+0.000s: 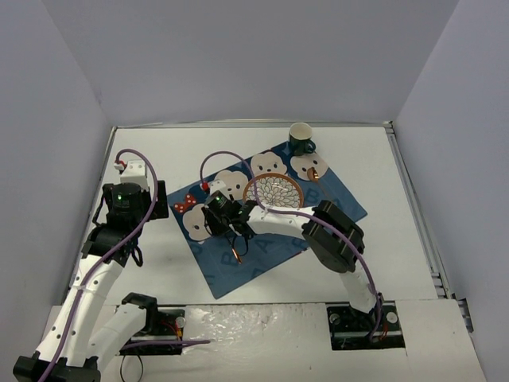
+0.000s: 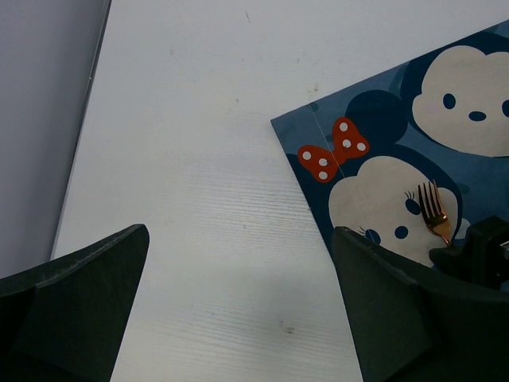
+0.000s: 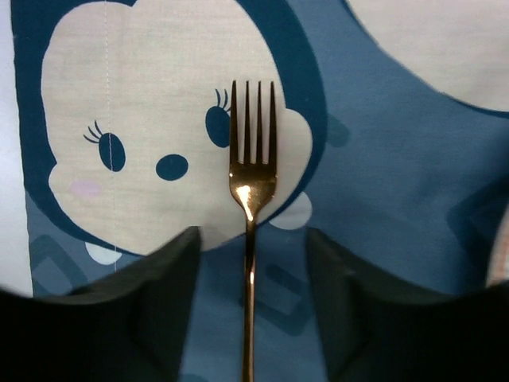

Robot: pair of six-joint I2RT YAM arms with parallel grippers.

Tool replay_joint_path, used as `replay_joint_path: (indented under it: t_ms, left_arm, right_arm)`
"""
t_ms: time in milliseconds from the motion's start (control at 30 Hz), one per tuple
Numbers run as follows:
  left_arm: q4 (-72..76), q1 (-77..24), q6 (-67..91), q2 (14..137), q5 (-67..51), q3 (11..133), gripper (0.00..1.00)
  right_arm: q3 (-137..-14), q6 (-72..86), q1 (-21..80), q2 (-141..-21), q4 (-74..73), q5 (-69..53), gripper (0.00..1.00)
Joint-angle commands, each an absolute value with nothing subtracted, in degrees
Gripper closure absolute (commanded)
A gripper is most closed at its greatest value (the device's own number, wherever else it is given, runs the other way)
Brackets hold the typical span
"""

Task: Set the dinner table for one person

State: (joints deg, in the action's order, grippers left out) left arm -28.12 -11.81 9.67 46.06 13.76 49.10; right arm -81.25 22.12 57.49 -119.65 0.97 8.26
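**Right tool released over fork; left tool spread above tabletop**

The right tool (image 3: 250, 255) is released. Its fingers flank the handle of the gold fork (image 3: 252, 179) with a gap on each side. The fork lies flat on the blue placemat (image 3: 382, 159), its tines pointing away from the tool and resting over a cartoon face.

The left tool (image 2: 238, 239) is spread wide and grasps nothing. The white tabletop (image 2: 199, 159) lies directly beneath it, and the placemat corner is to its right.

A patterned plate (image 1: 273, 191) rests on the placemat near the right tool. A dark cup (image 1: 301, 140) stands well apart from it.
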Motion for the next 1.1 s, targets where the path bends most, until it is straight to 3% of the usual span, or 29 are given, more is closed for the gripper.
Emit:
replay_joint_path:
  t_ms: [0,300,467,667,833,1067]
  left_arm:
    - [-25.3,-11.3,10.4,45.9,13.8,50.4,0.03]
    - [-26.5,-11.3,11.4,45.8,11.5,53.8,0.03]
    - [-29.2,-11.3,11.7,44.0,10.3,55.4,0.03]
    - [-32.1,-11.2,11.8,40.9,10.5,55.6,0.03]
    - [-33.5,-11.2,11.3,37.5,11.0,55.3,0.03]
    - [-33.3,-11.2,9.3,31.4,17.1,50.9,0.03]
  right_arm:
    - [-80.8,19.7,57.7,-108.1,1.8,12.8,0.43]
    - [-73.5,13.5,46.2,-90.0,1.9,16.3,0.20]
    - [-65.4,10.4,34.2,-73.4,1.7,19.1,0.16]
    - [-60.0,4.5,28.0,-55.9,-1.4,29.5,0.01]
    - [-55.1,4.2,27.1,-44.3,-2.5,42.4,0.00]
    - [-47.6,4.2,27.1,-32.1,-4.1,47.4,0.00]
